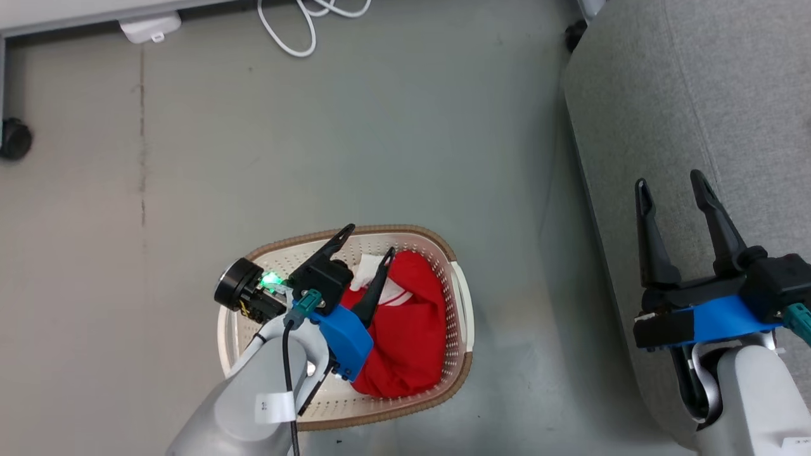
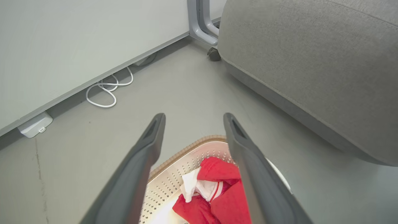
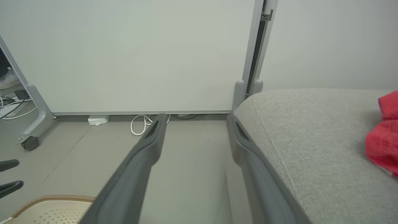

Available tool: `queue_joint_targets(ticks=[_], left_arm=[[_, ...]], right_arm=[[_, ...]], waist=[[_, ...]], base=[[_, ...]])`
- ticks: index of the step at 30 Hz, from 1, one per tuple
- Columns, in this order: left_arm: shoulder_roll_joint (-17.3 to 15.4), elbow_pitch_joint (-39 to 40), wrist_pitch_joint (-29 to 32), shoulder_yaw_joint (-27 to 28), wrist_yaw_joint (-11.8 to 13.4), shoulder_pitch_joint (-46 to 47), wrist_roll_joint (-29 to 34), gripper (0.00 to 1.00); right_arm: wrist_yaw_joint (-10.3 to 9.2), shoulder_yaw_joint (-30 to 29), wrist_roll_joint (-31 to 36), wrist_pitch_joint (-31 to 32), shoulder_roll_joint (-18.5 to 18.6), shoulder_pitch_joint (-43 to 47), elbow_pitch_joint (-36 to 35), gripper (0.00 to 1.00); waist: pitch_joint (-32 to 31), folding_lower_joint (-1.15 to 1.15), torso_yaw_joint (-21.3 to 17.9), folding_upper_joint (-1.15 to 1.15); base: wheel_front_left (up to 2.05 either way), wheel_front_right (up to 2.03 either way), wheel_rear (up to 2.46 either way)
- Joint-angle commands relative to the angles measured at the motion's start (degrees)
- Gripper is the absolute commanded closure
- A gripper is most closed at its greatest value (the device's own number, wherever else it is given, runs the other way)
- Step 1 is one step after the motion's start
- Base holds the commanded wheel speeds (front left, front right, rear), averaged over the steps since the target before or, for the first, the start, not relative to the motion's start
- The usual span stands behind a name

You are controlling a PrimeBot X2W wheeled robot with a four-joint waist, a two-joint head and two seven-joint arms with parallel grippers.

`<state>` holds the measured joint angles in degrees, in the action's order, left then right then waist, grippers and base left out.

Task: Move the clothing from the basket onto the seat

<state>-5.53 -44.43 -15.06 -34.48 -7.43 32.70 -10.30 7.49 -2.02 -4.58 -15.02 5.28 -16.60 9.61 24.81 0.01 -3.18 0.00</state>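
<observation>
Left tool (image 1: pixel 370 239) is held over the basket (image 1: pixel 457 297). Its fingers are spread and nothing is pinched. One finger is lined up over the white trim (image 1: pixel 366 271), the other toward the brown rim (image 1: pixel 393 229).

The clothing (image 1: pixel 412 329) is seen bunched in the right half of the basket. A second red piece (image 3: pixel 382 137) is seen lying on the seat (image 1: pixel 697 95). Right tool (image 1: pixel 670 179) is likewise spread and empty, held over the seat's edge and well apart from that piece.

Step judged: the left tool is to be lowered onto the heap for a grasp.
- A raised fold near the middle of the red cloth is preferred to the thin trim, so that the whole garment is carried.
- The tips are best kept off the perforated wall.
- Cloth may be caught on the rim, so a straight lift is advised before any swing toward the seat.

Around: grey floor (image 1: pixel 507 158) lies between basket and seat. White cable (image 1: pixel 298 31), a white plug box (image 1: pixel 149 26) and a caster (image 1: pixel 14 138) are noted by the far panel, all well apart from the path. No obstruction is judged likely.
</observation>
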Motion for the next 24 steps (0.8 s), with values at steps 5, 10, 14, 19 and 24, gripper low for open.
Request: queue_joint_targets(ticks=[5,10,14,19,24], left_arm=[[-0.39,-6.54,-0.17,-5.48,-0.04,4.96,-2.98,0.0],[-0.03,-12.15,-0.16,-10.37,-0.04,8.25,-6.02,0.0],[0.49,-15.68,-0.17,-13.87,-0.04,10.69,-8.71,0.0],[1.19,-19.92,1.04,-18.3,-0.04,13.86,-12.94,0.0],[1.36,-21.81,3.75,-21.85,-0.04,15.34,-16.42,0.0]], right_arm=[[0.01,0.22,0.21,-0.24,0.94,-3.03,-0.91,0.0],[0.01,0.44,0.32,-0.24,1.35,-4.81,-1.66,0.0],[0.01,0.38,0.48,-0.23,1.76,-6.31,-2.46,0.0],[0.01,0.15,0.67,-0.23,2.32,-7.47,-3.45,0.0],[0.01,0.01,0.78,-0.24,2.65,-8.75,-4.35,0.0]], waist=[[6.46,-0.01,-1.21,0.0],[10.18,-0.01,-1.61,0.0],[13.22,-0.01,-1.57,0.0],[17.13,-0.01,-1.32,0.0],[20.02,-0.01,-1.3,0.0]], base=[[0.0,0.0,0.0],[0.0,0.0,0.0],[0.0,0.0,0.0],[0.0,0.0,0.0],[0.0,0.0,0.0]])
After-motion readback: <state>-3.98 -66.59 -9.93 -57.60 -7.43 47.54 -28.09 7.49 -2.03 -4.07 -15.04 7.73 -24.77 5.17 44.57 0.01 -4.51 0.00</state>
